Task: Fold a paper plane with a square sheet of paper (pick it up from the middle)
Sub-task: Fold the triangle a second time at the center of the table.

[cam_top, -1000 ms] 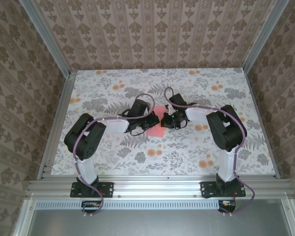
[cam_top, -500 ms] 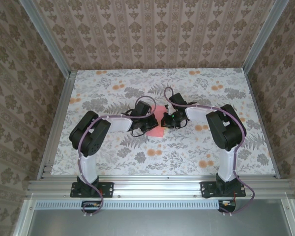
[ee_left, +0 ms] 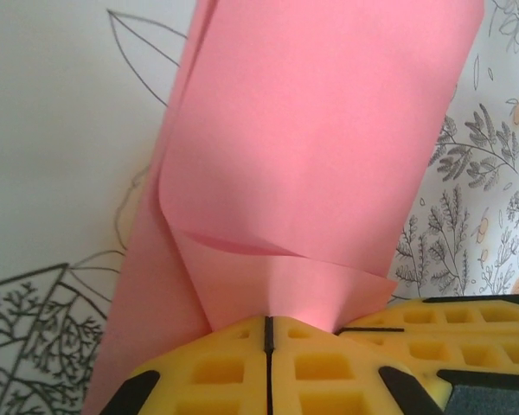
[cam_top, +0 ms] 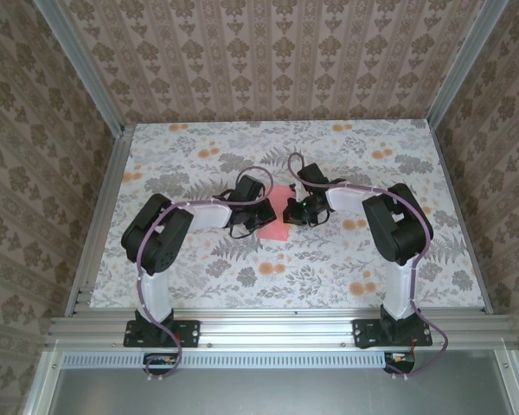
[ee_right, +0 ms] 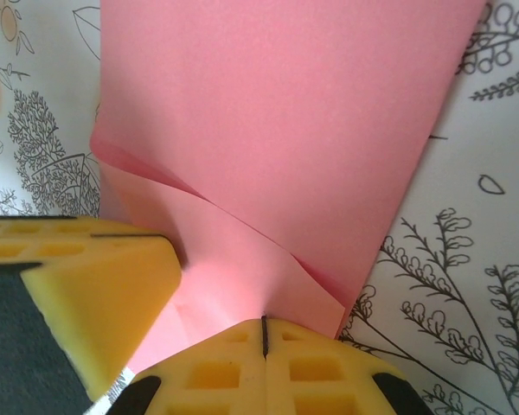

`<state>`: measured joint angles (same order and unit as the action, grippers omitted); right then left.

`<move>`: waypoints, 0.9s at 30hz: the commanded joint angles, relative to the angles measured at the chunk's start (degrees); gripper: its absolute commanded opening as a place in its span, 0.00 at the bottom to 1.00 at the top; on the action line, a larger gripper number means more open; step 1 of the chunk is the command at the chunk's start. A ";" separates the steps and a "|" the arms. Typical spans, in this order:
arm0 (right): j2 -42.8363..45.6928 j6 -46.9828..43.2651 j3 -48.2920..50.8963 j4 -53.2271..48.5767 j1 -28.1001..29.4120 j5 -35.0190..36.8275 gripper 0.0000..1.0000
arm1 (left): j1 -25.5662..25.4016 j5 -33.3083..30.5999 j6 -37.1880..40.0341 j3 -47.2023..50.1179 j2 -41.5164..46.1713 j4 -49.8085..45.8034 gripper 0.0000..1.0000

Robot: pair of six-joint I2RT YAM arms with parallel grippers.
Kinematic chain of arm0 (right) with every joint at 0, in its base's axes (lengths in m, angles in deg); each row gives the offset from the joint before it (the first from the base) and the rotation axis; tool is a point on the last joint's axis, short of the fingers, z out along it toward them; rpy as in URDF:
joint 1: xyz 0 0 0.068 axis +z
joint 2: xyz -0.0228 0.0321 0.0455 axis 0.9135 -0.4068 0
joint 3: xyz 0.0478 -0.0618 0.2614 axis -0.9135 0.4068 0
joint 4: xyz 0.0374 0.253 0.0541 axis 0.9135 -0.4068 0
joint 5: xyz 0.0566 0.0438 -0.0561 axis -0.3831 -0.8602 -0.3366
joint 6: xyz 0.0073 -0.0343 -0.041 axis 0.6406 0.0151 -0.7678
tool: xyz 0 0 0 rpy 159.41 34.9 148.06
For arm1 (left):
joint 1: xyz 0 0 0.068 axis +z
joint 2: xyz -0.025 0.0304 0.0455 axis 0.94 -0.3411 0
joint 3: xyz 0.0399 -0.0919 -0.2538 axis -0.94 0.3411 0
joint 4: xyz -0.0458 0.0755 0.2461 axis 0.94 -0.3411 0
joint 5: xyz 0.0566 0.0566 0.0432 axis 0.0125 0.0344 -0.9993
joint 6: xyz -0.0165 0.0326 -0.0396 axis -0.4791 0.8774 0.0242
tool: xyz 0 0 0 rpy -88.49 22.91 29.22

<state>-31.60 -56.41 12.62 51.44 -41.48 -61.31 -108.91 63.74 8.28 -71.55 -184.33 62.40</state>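
Pink square sheet of paper (ee_left: 320, 130), folded over, seems pinched by clenched left gripper (ee_left: 268, 327) and right gripper (ee_right: 265, 328).

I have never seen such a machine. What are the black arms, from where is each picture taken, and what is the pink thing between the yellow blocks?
This is a robot with two black arms, the left arm and the right arm, bolted at the near edge of a flower-printed table. The wide picture comes from a fixed camera above and behind the arms. The two close pictures come from small cameras on the wrists, so each shows its own gripper at the bottom: two yellow fingers pressed together. The pink thing is a thin pink-red sheet of paper, lying in the middle of the table and already partly folded over. The left gripper is shut on one edge of it, and the right gripper is shut close beside it. Each close picture also shows a yellow finger of the other gripper at its side.
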 commanded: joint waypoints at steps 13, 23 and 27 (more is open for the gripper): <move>-4.59 -1.55 2.95 -8.69 0.05 4.75 0.06 | 3.51 -6.78 9.26 -5.74 0.46 -7.20 0.12; -4.26 -1.38 3.14 -8.36 0.01 4.18 0.06 | 2.66 2.56 7.63 -0.91 4.52 3.13 0.16; -4.58 -1.50 3.05 -8.54 0.01 4.05 0.06 | 2.64 2.85 8.63 -3.67 0.82 -0.88 0.15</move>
<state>-31.60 -56.82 12.62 51.46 -41.57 -61.62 -106.13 64.46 15.58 -73.21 -180.61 63.47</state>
